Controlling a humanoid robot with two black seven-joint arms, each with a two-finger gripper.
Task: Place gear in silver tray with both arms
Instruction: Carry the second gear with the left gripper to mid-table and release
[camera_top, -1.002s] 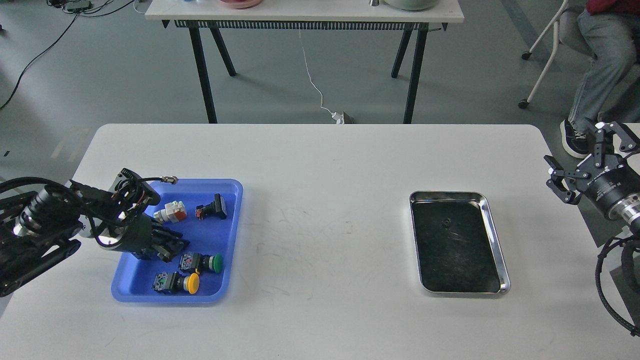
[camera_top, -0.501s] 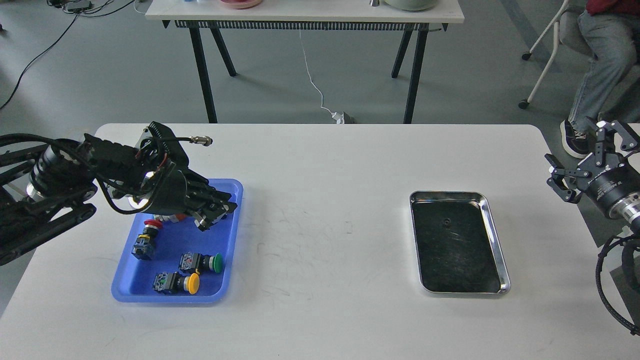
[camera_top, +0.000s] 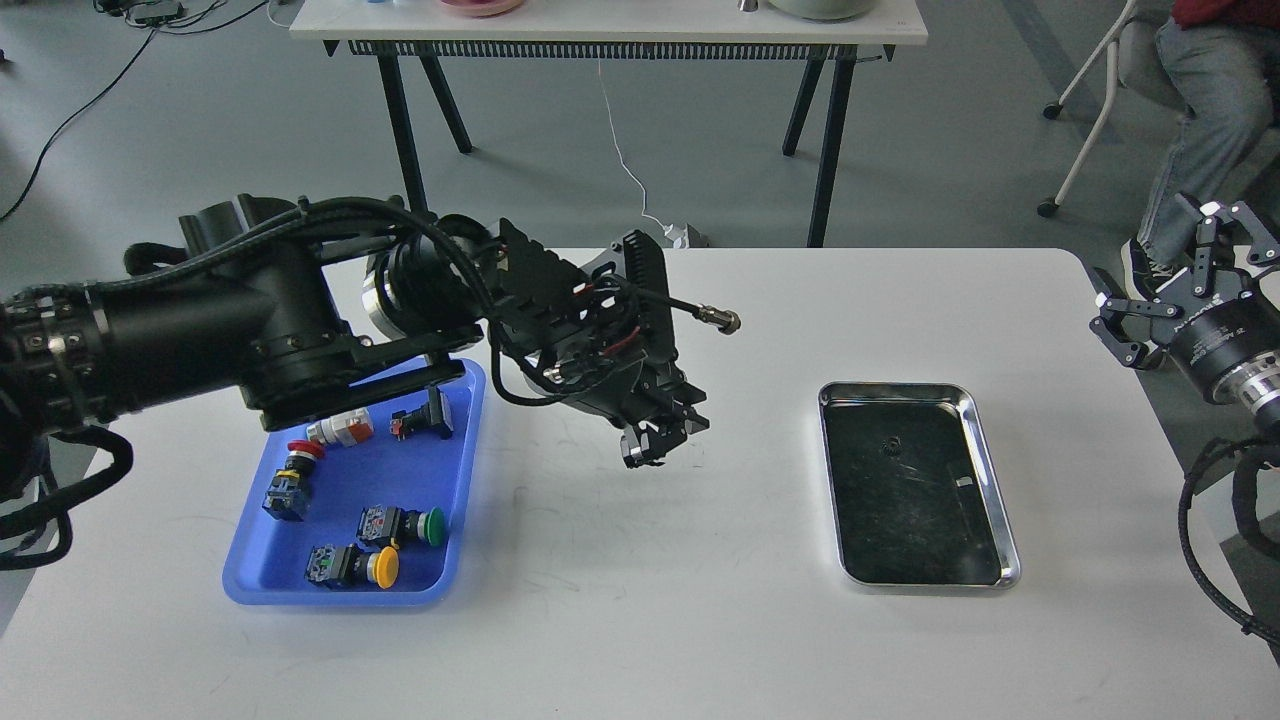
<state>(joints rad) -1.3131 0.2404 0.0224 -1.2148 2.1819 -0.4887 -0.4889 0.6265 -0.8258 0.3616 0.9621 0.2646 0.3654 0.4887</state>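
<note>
The silver tray (camera_top: 990, 480) lies on the right part of the white table, with a dark scratched bottom and only a small mark in it. My left arm reaches across from the left, and its gripper (camera_top: 658, 442) hangs above the bare table between the blue tray and the silver tray. Its fingers point down and look close together. I cannot tell whether anything is between them. My right gripper (camera_top: 1168, 282) is open and empty beyond the table's right edge, above and right of the silver tray.
A blue plastic tray (camera_top: 463, 480) at the left holds several push-button parts: red (camera_top: 296, 472), green (camera_top: 403, 526), yellow (camera_top: 355, 566), white-red (camera_top: 340, 429), black (camera_top: 424, 419). Another table stands behind. A seated person (camera_top: 1200, 110) is at far right.
My left arm has risen out of the blue tray and swung right, to above the table's middle. A red button part came into view in the blue tray. The right gripper rose slightly.
</note>
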